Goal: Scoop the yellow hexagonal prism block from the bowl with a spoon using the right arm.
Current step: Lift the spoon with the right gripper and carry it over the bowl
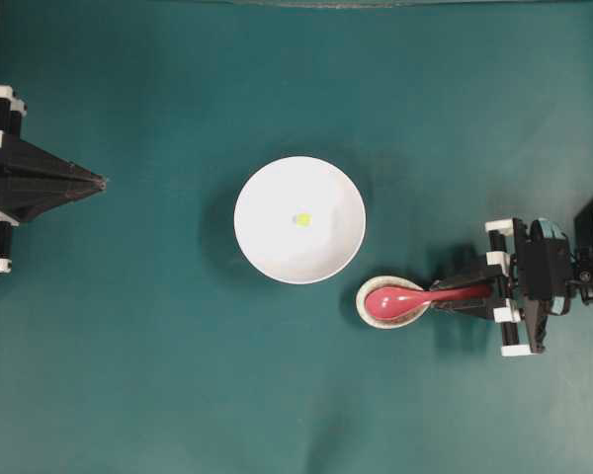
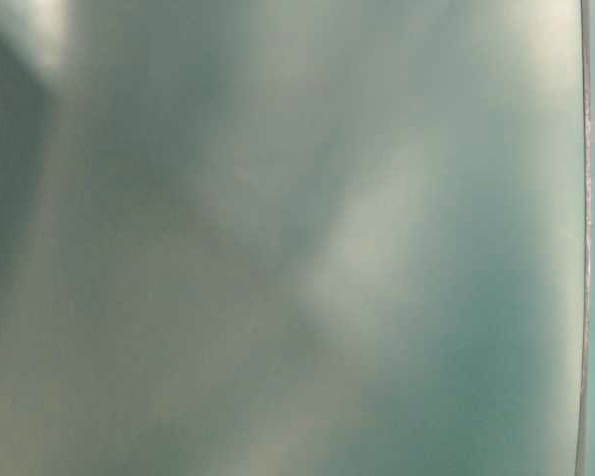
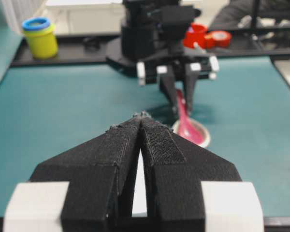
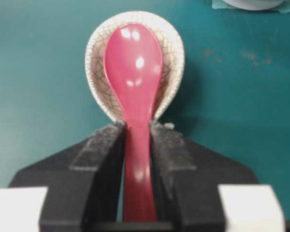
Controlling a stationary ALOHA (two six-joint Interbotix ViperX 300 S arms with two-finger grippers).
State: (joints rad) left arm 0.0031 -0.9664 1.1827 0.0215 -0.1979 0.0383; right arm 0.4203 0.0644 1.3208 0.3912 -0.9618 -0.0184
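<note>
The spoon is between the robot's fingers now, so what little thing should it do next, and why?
Probably lift the spoon straight up out of its small crackled dish. The right tool sits around the handle with its pads against both sides, the scoop lies in that dish, and the yellow block waits in the white bowl.

Teal table (image 1: pixel 128 375) carries white bowl (image 1: pixel 267 247) and speckled dish (image 1: pixel 368 314)
</note>
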